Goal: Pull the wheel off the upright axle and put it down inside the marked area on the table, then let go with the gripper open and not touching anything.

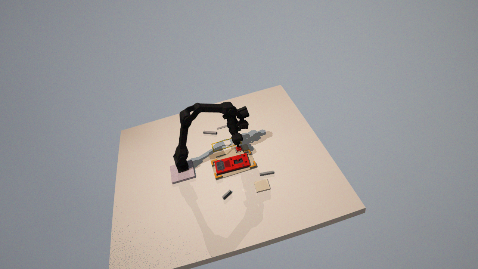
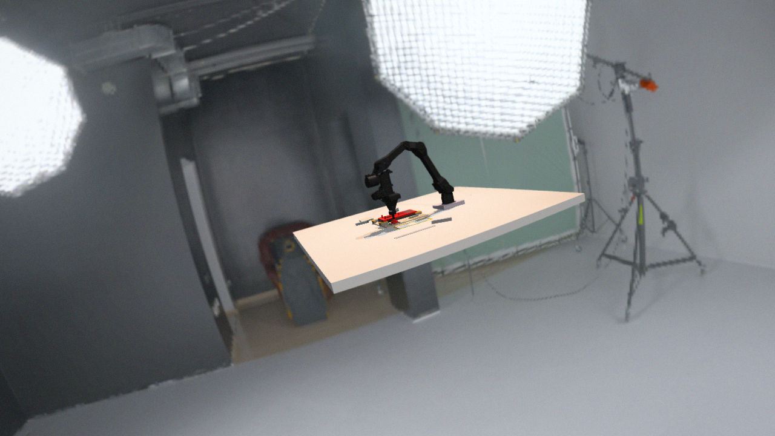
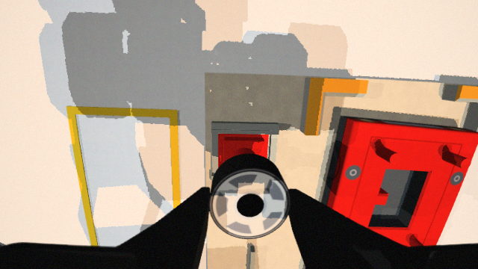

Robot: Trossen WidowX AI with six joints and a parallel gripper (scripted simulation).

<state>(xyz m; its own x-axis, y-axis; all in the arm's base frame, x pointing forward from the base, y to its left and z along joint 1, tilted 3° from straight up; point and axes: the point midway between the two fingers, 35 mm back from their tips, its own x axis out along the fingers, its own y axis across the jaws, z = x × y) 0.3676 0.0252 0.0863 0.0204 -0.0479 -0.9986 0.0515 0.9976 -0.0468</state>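
My gripper [image 1: 238, 145] [image 2: 393, 212] [image 3: 249, 196] is shut on the wheel, one finger on each side of its rim. The wheel [image 3: 229, 198] has a black tyre and a pale spoked face turned to the wrist camera; its centre hole looks black. It is over the small red axle stand [image 1: 238, 150] [image 3: 243, 141]. The axle is hidden, and I cannot tell whether its tip is still in the wheel. The marked area, a yellow outline [image 1: 212, 147] [image 3: 175, 157], lies on the table to the left of the stand in the wrist view.
The tan board [image 3: 295, 157] carries a large red unit [image 1: 227, 164] [image 3: 414, 153] and orange corner pieces [image 3: 313, 108]. A grey bar [image 3: 244, 128] stands beside the axle stand. Loose grey bars [image 1: 210, 132] [image 1: 267, 173] [image 1: 227, 194] and a tan block [image 1: 262, 185] lie around the board.
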